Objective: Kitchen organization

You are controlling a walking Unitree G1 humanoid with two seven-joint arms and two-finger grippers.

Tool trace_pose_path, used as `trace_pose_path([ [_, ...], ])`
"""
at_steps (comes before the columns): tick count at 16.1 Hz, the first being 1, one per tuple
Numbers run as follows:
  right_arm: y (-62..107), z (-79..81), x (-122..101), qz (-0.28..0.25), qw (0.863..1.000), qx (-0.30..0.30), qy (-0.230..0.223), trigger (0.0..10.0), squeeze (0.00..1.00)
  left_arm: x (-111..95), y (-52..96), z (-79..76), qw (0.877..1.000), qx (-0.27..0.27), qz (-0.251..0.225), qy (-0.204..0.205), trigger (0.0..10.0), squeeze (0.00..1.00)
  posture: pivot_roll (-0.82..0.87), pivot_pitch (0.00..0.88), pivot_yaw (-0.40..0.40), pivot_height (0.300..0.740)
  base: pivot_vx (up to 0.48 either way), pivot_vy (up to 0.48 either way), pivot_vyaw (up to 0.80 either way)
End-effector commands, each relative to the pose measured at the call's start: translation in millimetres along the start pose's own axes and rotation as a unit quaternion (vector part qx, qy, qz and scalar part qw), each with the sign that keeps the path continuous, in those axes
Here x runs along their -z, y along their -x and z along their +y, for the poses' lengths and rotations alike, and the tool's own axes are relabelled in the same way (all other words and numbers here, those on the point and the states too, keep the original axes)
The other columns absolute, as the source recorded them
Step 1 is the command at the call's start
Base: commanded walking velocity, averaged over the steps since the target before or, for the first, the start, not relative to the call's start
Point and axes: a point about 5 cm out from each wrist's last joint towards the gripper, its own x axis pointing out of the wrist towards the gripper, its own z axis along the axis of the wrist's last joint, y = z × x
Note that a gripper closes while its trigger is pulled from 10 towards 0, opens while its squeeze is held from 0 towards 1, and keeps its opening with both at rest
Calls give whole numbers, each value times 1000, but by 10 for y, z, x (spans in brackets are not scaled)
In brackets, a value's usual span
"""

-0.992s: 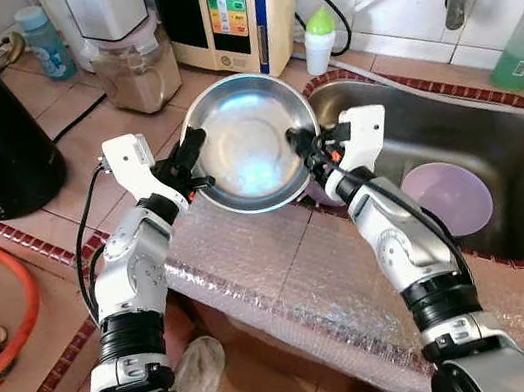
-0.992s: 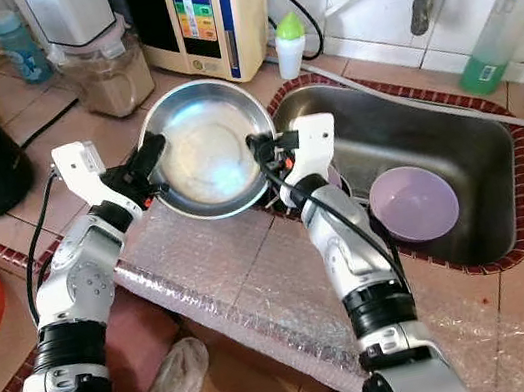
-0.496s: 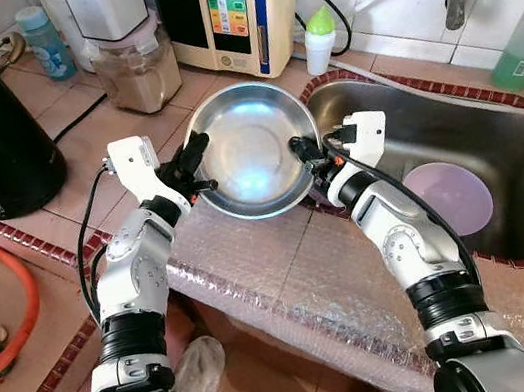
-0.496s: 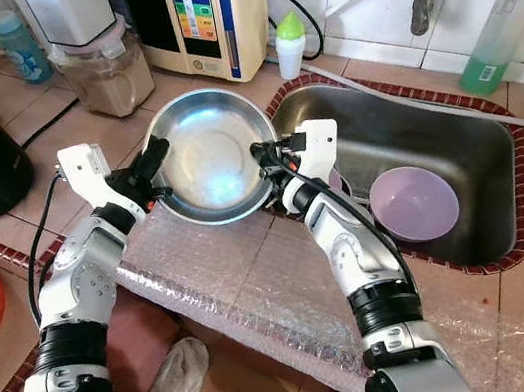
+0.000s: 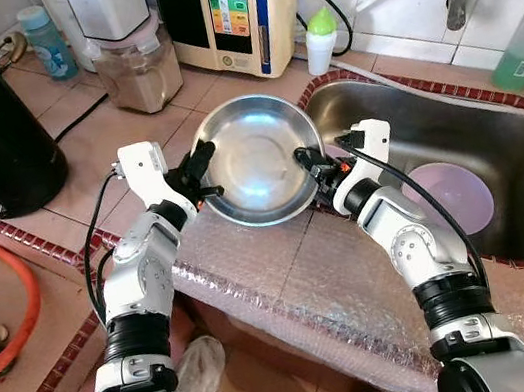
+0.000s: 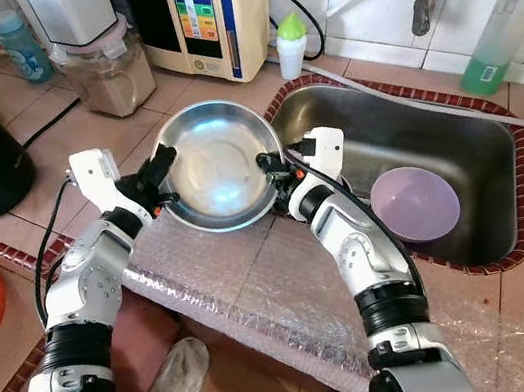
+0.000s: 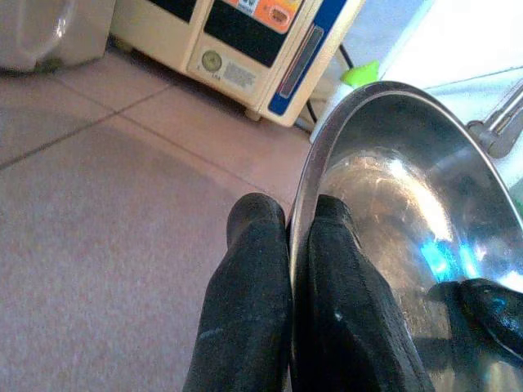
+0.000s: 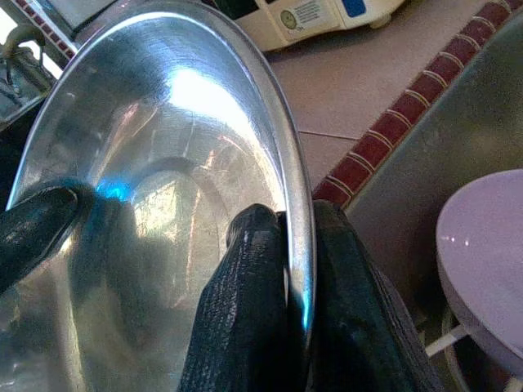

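Both tools, left (image 5: 202, 156) and right (image 5: 304, 160), pinch the steel bowl's (image 5: 257, 156) rim, hiding part of the sink (image 5: 518, 151).

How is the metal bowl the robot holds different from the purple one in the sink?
The metal bowl is shiny steel; the purple bowl is matte. The metal bowl is pinched at its rim by the left gripper and right gripper; the purple bowl lies untouched inside the sink. Both are round.

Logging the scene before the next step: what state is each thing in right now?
Steel bowl: held tilted above the counter, pinched at opposite rims.
Left hand: shut on the bowl's rim.
Right hand: shut on the bowl's rim.
Purple bowl: right side up in the sink.
Green-capped bottle: upright, capped.
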Motion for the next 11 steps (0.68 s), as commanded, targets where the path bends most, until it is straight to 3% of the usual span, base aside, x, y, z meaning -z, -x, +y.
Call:
trace_pose_path([
  [1, 88, -208, 188, 30, 997, 68, -23, 0, 0, -215, -48, -151, 998, 38, -49, -10, 4941, 0, 33, 22, -2, 740, 0, 0, 0],
  [2, 67, -285, 71, -21, 992, 118, -32, 0, 0, -162, -44, -209, 998, 52, -36, -26, 10000, 1000, 42, 25, -6, 740, 0, 0, 0],
  [6, -17, -348, -113, -82, 979, 176, -55, 0, 0, -135, -51, -336, 994, 76, -22, -71, 10000, 1000, 63, 30, 1, 740, 0, 0, 0],
  [8, -18, -415, -183, -100, 970, 223, -22, 0, 0, -92, -61, -340, 994, 78, -9, -74, 10000, 1000, 67, 29, 5, 740, 0, 0, 0],
  [10, 28, -535, -216, -110, 953, 282, 1, 0, 0, -46, -42, -376, 992, 93, 10, -82, 10000, 1000, 71, 29, 6, 740, 0, 0, 0],
  [11, 121, -682, -295, -116, 923, 356, 85, 157, 0, 133, 30, -425, 985, 132, 68, -90, 10000, 1000, 79, 25, 9, 740, 0, 0, 0],
])
